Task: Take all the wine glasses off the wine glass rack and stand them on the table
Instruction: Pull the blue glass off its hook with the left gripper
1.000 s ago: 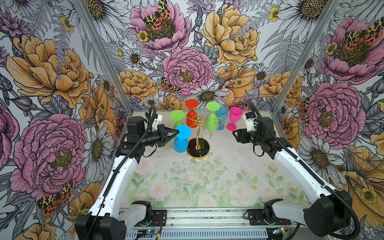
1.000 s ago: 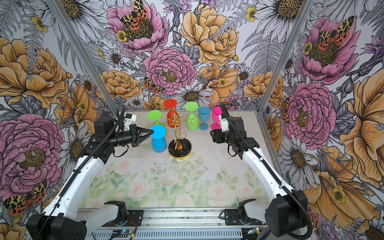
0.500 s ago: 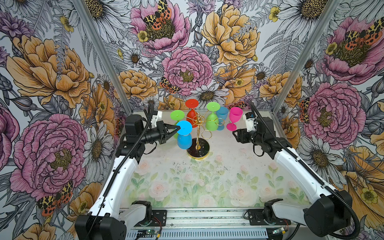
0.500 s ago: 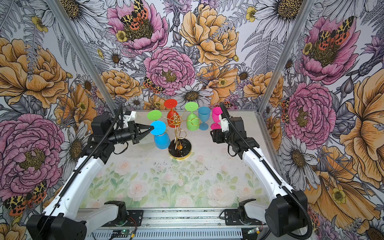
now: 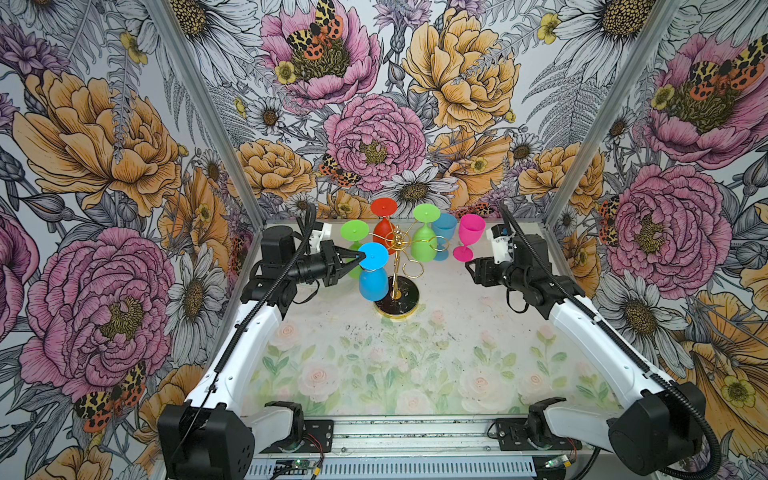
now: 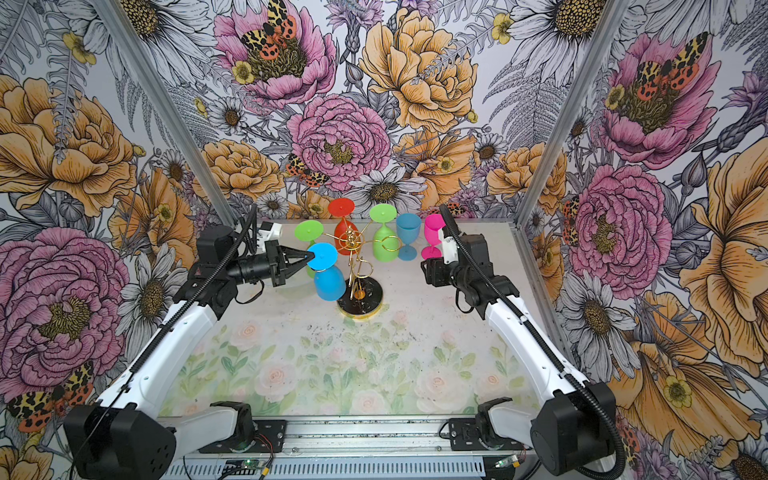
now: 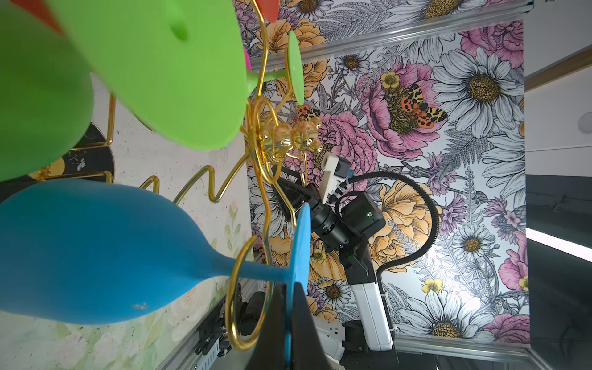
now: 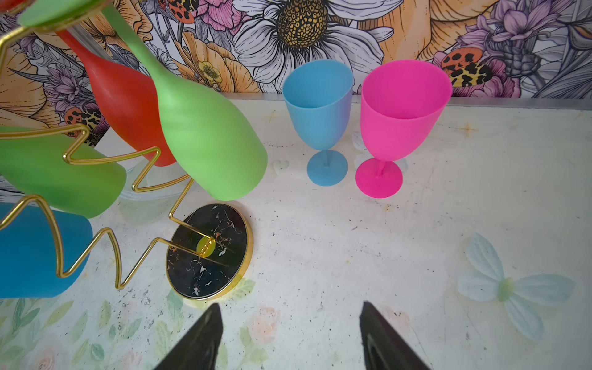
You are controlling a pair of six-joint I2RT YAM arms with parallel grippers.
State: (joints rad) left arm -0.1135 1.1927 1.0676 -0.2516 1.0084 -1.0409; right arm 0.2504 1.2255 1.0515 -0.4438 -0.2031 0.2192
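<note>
The wine glass rack (image 5: 395,266), gold wire on a round black base (image 6: 359,305), stands mid-table towards the back. A blue wine glass (image 5: 373,284) hangs upside down from its near-left arm. In the left wrist view the gold loop (image 7: 237,304) circles the blue wine glass (image 7: 96,250) at its stem. My left gripper (image 5: 357,259) is shut on the edge of that glass's round foot, with the gripper's own midpoint (image 7: 290,288) on the foot. My right gripper (image 5: 471,270) hovers open and empty to the right of the rack, its fingertips (image 8: 211,317) well above the table.
A red glass (image 5: 384,228) and two green glasses (image 5: 354,230) (image 5: 424,249) also hang on the rack. A blue glass (image 5: 444,239) and a pink glass (image 5: 469,237) stand upright near the back wall, right of the rack. Walls enclose three sides.
My left gripper has carried the blue glass slightly up and to the right, closer to the rack's post. The right arm has stayed still.
</note>
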